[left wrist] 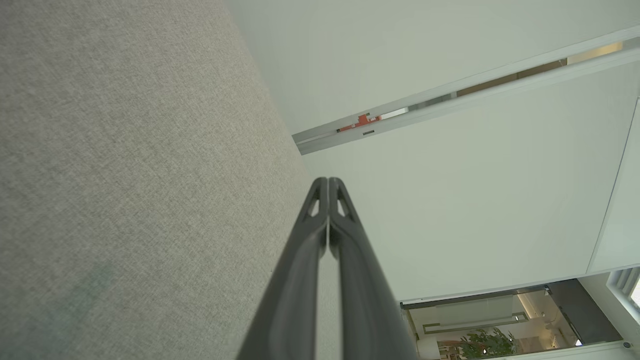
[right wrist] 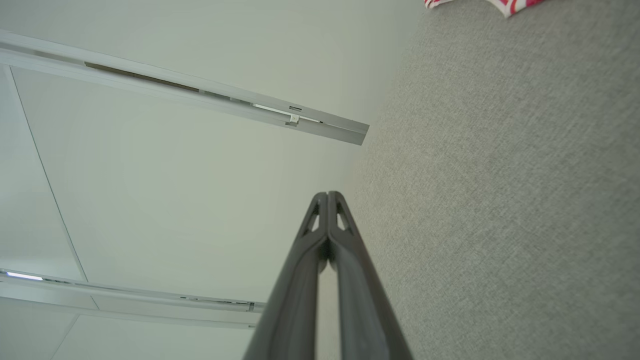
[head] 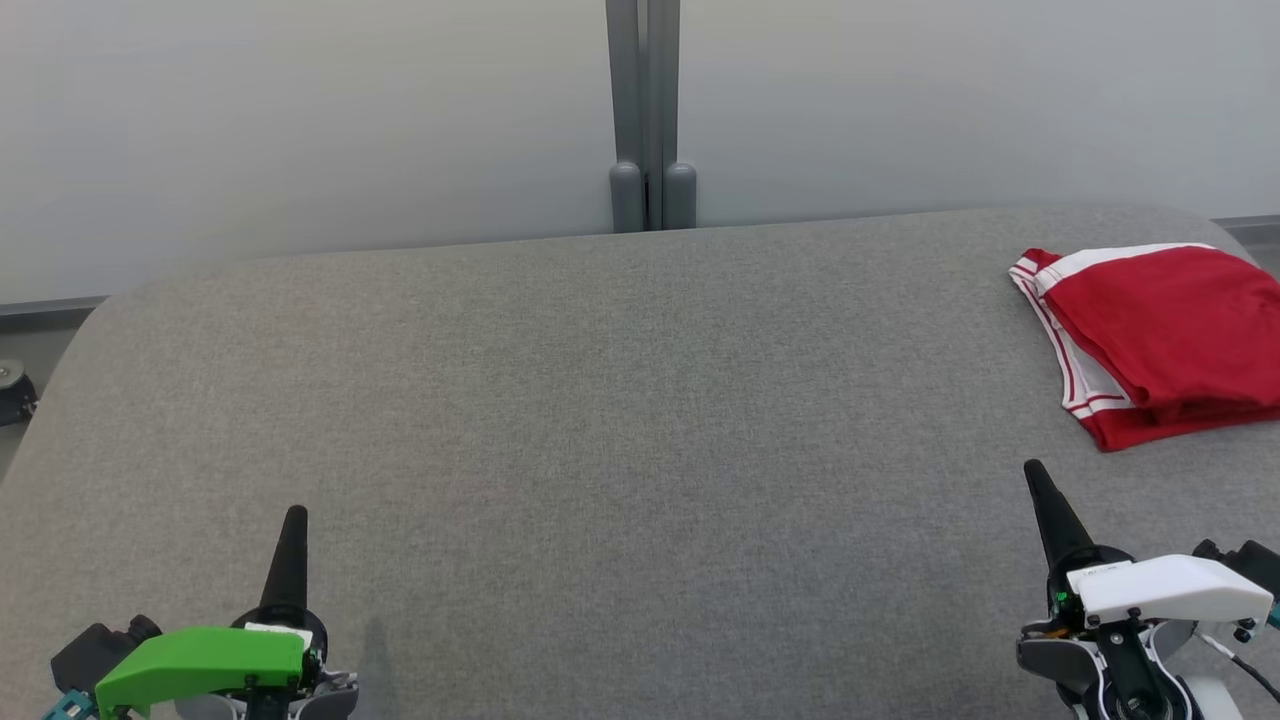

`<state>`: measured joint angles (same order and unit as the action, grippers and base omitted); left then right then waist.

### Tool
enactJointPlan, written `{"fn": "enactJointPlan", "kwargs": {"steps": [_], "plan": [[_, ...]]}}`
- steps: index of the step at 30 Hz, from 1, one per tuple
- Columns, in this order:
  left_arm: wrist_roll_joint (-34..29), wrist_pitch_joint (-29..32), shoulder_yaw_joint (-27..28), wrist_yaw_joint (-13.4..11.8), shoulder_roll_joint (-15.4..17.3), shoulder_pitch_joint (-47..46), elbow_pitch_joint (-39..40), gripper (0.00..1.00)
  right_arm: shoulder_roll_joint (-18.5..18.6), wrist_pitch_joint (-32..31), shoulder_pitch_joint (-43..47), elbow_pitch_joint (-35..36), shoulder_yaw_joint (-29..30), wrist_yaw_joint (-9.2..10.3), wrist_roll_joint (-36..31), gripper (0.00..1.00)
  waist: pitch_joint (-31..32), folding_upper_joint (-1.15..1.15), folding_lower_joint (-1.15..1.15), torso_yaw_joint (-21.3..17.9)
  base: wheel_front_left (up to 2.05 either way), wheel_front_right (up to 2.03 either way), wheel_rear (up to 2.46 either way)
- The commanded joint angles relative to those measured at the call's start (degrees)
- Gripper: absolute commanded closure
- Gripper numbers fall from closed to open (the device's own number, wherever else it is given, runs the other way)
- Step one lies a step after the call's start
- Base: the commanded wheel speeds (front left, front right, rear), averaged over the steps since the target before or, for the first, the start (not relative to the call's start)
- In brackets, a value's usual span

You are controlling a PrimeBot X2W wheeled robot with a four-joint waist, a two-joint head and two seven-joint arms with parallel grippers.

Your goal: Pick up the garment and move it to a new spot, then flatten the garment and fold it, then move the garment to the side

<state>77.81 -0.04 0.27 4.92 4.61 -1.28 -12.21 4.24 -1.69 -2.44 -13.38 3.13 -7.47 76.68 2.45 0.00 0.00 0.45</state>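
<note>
A: Grey woven fabric is seen across the wide surface [head: 600,400]. Where is the garment [head: 1170,330] found?
B: It is laid folded at the far right edge: red cloth, white bands with thin red stripes down its left side.
A: And the pincers?
B: The left pincer [head: 295,515] and right pincer [head: 1033,470] are pressed closed, nothing gripped; both are seen apart from the garment.

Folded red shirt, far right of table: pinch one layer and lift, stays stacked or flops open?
Likely flops: the garment is thin cloth in loose stacked layers, so a one-layer pinch probably unfolds it. Probably light; its edges lie flat on the table. Pushed, it would likely bunch on that textured grey cover rather than slide.
</note>
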Motion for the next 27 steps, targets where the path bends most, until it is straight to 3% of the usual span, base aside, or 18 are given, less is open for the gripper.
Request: {"fn": "enactJointPlan", "kwargs": {"steps": [1, 27], "plan": [[1.53, 0.44, 0.57, 0.47, 0.44, -1.65, 0.01, 1.0, -0.03, -0.41, -1.18, 0.1, 0.38, -0.05, 1.48, 1.0, -0.13, 0.0, 0.0, -0.03, 0.0, 0.0, 0.0], [12.63, 3.61, 3.14, 2.23, 0.13, -4.43, -1.32, 1.0, -0.77, -3.5, -3.28, -0.48, 2.38, -0.04, 12.32, 1.0, -1.87, 0.0, 0.0, -0.32, 0.0, 0.0, 0.0]]}}
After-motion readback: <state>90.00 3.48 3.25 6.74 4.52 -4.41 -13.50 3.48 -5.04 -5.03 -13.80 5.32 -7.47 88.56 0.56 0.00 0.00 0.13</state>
